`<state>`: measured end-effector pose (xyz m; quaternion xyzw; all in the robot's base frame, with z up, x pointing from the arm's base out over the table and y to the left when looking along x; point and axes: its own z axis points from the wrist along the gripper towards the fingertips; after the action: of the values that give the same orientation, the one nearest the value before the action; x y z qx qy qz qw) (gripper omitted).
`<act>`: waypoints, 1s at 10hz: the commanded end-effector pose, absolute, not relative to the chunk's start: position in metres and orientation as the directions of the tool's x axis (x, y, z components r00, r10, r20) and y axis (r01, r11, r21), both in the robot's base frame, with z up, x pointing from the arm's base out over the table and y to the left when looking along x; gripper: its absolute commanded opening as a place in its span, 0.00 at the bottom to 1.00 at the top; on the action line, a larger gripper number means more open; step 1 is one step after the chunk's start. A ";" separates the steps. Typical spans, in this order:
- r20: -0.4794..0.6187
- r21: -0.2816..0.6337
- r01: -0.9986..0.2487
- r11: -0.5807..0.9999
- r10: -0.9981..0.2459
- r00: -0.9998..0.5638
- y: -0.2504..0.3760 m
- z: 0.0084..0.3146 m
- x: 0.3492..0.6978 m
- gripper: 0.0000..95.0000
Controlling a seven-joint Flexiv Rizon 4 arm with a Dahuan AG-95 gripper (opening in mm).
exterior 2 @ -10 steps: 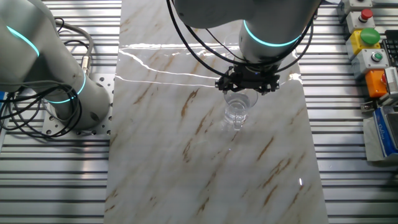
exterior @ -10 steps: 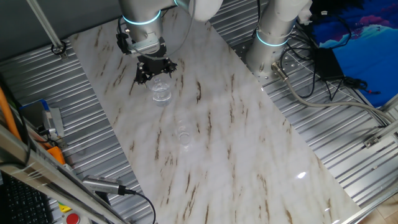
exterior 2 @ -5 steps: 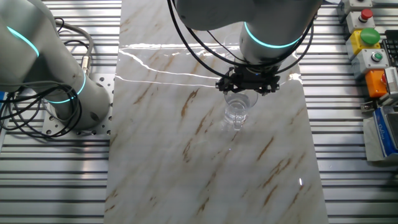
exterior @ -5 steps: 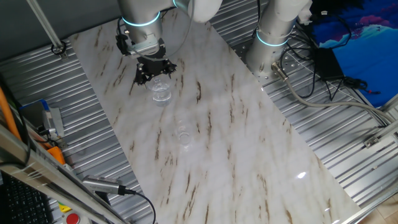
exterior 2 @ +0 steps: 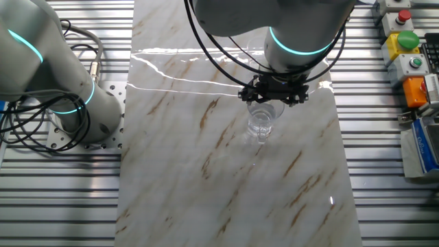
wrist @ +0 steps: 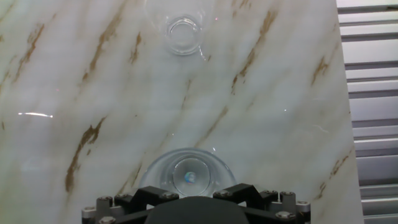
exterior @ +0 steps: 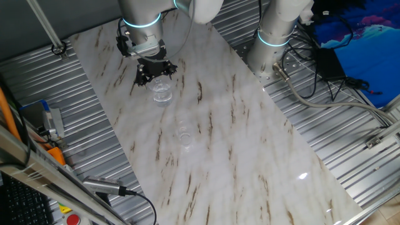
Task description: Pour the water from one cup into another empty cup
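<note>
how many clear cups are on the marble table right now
2. The larger tumbler stands just under the gripper, at the bottom edge of the hand view. The smaller cup stands apart from it, nearer the table's middle. None seem hidden.

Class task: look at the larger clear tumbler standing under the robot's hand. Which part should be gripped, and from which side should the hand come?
Grip the larger tumbler across its upper wall, coming straight down: it stands upright, its round rim open, and the hand hangs directly above it.
</note>
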<state>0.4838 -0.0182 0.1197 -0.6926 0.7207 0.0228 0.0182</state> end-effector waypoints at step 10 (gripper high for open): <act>-0.104 0.047 -0.995 0.092 -0.990 -0.097 -0.018 0.121 0.484 1.00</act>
<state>0.4827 -0.0187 0.1211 -0.6725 0.7380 0.0503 0.0230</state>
